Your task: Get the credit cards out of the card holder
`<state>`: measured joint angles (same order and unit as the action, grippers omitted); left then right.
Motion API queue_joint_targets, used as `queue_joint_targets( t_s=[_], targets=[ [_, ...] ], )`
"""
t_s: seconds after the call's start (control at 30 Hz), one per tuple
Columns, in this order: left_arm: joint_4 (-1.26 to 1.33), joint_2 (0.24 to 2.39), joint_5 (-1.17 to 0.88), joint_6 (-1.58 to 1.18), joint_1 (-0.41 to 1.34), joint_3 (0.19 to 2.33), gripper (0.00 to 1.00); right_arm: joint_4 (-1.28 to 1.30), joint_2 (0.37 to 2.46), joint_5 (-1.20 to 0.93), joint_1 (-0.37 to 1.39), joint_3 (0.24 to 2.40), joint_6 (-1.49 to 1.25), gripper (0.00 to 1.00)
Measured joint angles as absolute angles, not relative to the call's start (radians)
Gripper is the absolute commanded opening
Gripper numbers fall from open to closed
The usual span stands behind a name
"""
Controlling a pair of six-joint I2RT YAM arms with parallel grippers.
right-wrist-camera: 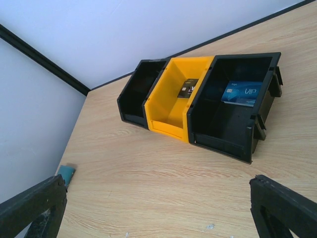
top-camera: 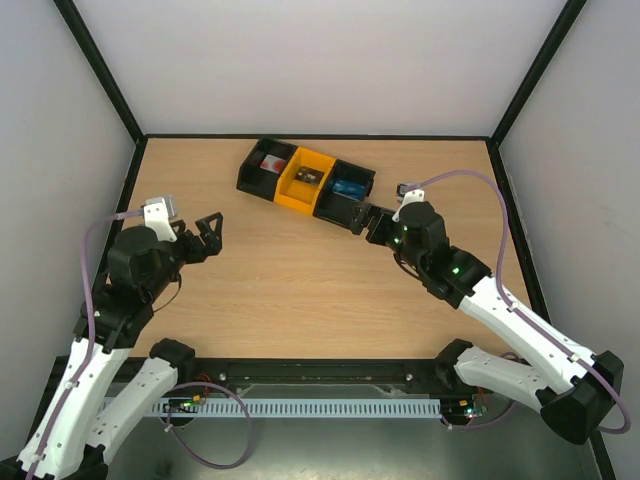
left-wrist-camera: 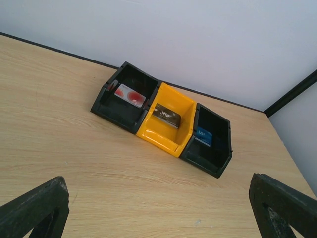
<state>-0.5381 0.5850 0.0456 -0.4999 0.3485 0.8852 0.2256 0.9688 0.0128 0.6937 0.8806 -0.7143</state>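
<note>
The row of three bins (top-camera: 296, 198) sits toward 12 o'clock on the table (top-camera: 300, 300), one of the cards (right-wrist-camera: 241, 92) lying in each. The right gripper (top-camera: 366, 222), jaws spread and empty, hangs just beside the row's 4 o'clock end. A level swing toward 10 o'clock would pass above the bins. The left gripper (top-camera: 211, 235), likewise spread and empty, is well apart from them at 8 o'clock.

The card holder (right-wrist-camera: 66, 174) shows only in the right wrist view, small and flat at the table's 9 o'clock edge, close by the wall (right-wrist-camera: 29, 124). The left arm (top-camera: 140, 265) probably covers it from overhead. Thin and so near the wall, it leaves a finger little space there, so a grasp may slip.

The open room is the bare wood in the middle and toward 6 o'clock. Walls close off 9, 12 and 3 o'clock.
</note>
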Motion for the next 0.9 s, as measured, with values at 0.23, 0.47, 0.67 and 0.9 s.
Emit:
queue_joint_targets(
  t_s=[0.23,0.47,0.67,0.9],
  targets=[
    [-0.537,0.591,0.084,-0.506,0.348,0.885,1.00,0.218,0.961,0.008,0.694,0.875,-0.714,0.98],
    [-0.538,0.641,0.168,-0.547,0.348,0.885,1.00,0.195,0.954,-0.024,0.694,0.856,-0.714,0.98],
    [-0.552,0.772,0.326,-0.603,0.333,0.886,1.00,0.179,0.948,-0.074,0.694,0.852,-0.702,0.98],
    [-0.514,0.937,0.346,-0.632,0.098,0.887,1.00,0.167,0.937,-0.133,0.694,0.836,-0.691,0.98]
  ],
)
